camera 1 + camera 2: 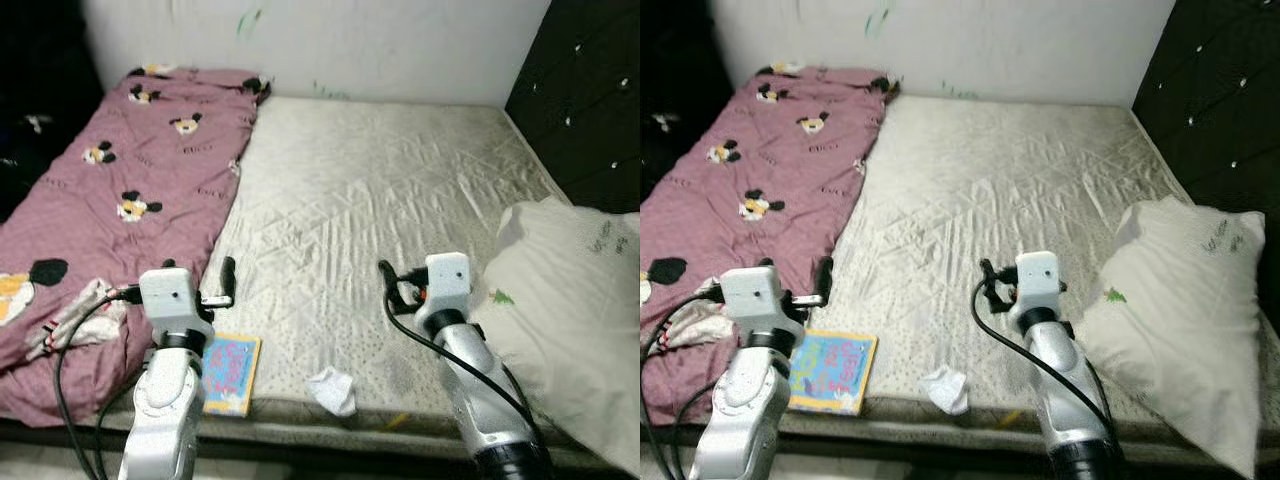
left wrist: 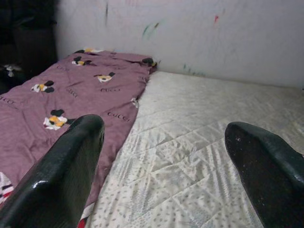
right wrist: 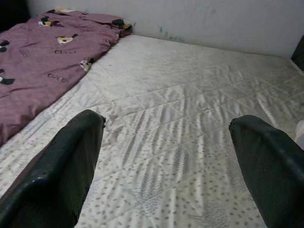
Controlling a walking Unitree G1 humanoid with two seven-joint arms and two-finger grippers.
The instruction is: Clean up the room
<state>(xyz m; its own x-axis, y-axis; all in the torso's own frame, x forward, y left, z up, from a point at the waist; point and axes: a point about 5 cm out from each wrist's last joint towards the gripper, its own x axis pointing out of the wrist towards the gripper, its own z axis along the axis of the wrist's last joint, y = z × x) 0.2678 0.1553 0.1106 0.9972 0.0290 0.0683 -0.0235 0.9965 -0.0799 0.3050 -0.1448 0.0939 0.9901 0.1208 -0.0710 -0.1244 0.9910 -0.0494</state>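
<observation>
1. Left eye view: a crumpled tissue (image 1: 332, 390) lies near the front edge of the bare mattress (image 1: 380, 190), between the two arms. It looks light, soft and easy to crush, so a pinch on its raised middle should do. Beside it, by the left arm, a thin picture book (image 1: 231, 373) lies flat. It seems stiff and light, best taken by an overhanging edge. Its cover writing is too small to read. The left claw (image 1: 222, 283) hovers above the edge of the pink blanket (image 1: 130, 180).

2. Right eye view: the white pillow (image 1: 1185, 310) rests at the right side of the mattress. It looks bulky and soft, so a corner would be the hold. It carries a small green mark and grey print I cannot read. The right claw (image 1: 987, 283) hovers over the mattress, holding nothing.

3. Left wrist view: the left claw's fingers (image 2: 66, 166) stand wide apart, empty. The blanket's repeated print seems to read "GUCCI".

4. Right wrist view: the right claw's fingers (image 3: 71, 161) are spread wide over bare mattress.
</observation>
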